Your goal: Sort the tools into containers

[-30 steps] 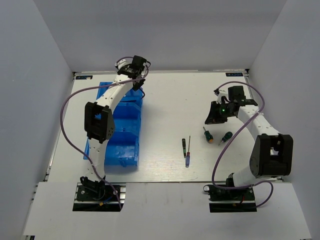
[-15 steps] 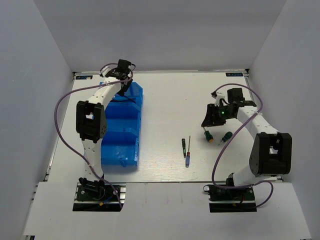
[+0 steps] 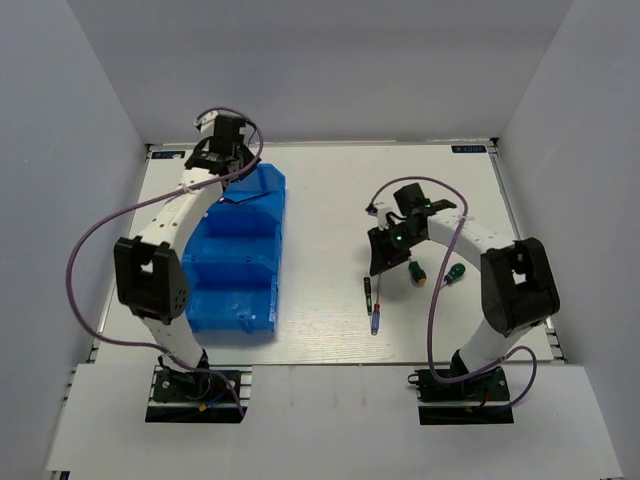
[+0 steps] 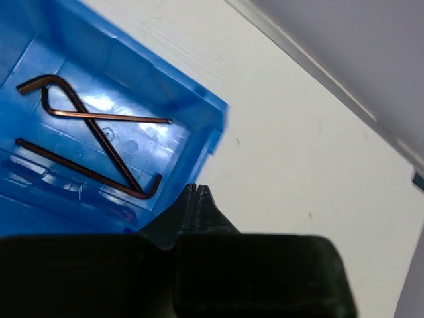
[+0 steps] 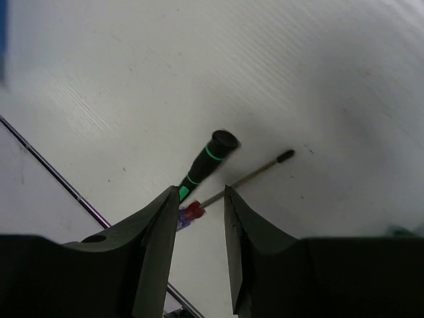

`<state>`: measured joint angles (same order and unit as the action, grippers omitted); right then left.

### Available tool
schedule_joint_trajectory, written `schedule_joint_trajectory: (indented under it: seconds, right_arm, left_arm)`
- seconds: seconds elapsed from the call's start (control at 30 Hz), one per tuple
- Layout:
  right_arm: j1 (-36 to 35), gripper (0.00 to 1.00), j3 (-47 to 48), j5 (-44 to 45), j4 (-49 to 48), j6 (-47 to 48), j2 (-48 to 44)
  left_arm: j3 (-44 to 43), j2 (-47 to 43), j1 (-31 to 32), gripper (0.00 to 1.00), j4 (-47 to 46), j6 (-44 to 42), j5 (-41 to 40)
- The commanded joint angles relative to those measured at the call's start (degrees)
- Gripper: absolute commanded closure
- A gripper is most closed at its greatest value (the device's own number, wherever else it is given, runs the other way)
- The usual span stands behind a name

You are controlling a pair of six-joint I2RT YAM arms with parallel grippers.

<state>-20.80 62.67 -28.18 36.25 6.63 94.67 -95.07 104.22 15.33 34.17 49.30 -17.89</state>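
Right fingers (image 5: 158,225) moved over slim screwdrivers (image 5: 205,162), narrowly apart | left fingers (image 4: 199,205) shut | dark hex keys (image 4: 106,116), seemingly three

Bin unit (image 3: 240,255) sits on L half of table (image 3: 330,190), its 3 compartments in a row, near to far. Hex keys (image 4: 93,139) lie in the far compartment, crossed over each other. L gripper (image 4: 197,193) hangs over a corner of that compartment, by table's far edge. R of centre, well apart from bin, 2 slim screwdrivers (image 3: 376,312) lie side by side, lengthwise near-to-far. R gripper (image 3: 378,265) is above their far ends; in wrist view both show btwn its fingers. Inner stubby screwdriver (image 3: 416,271) lies near the slim pair on their R. Outer stubby screwdriver (image 3: 455,273) lies further R, apart from it.
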Motion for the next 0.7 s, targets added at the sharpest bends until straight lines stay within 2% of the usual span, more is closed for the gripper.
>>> schedule_joint_trajectory:
  seconds: [0.0,0.03,0.07,0.1,0.23,0.3,0.43,0.67]
  right_arm:
    - [-4.24,0.6,2.98,3.83,0.22,-2.94,2.44]
    - [-4.77,0.6,3.07,6.45,0.4,-3.64,2.88]
    - [-6.52,0.6,2.89,7.61,0.31,-4.95,3.15]
    - [-6.88,0.6,2.28,9.45,-0.12,-5.49,3.24]
    - [-9.34,0.57,0.43,11.48,-1.53,-7.59,3.94]
    - [-11.1,0.57,0.17,13.5,-2.14,-8.65,4.64]
    - [-14.61,0.57,0.43,16.58,-2.85,-11.11,7.89]
    - [-17.96,0.57,1.66,25.72,-2.15,-17.35,12.02]
  left_arm:
    - [3.21,-8.41,0.14,1.0,-4.03,-16.57,11.27]
    - [5.48,-10.77,0.66,0.93,-2.29,-18.6,15.82]
    - [7.07,-12.19,0.66,0.8,-1.66,-20.8,18.13]
    - [8.31,-13.68,0.66,0.51,-0.17,-23.78,18.94]
    - [19.18,-24.04,1.19,0.18,1.51,-27.15,22.71]
    - [22.37,-30.88,1.19,0.17,0.9,-27.68,22.72]
    - [26.86,-38.63,1.72,0.15,1.69,-27.15,23.6]
    - [28.01,-44.37,1.72,0.15,6.6,-27.14,23.6]
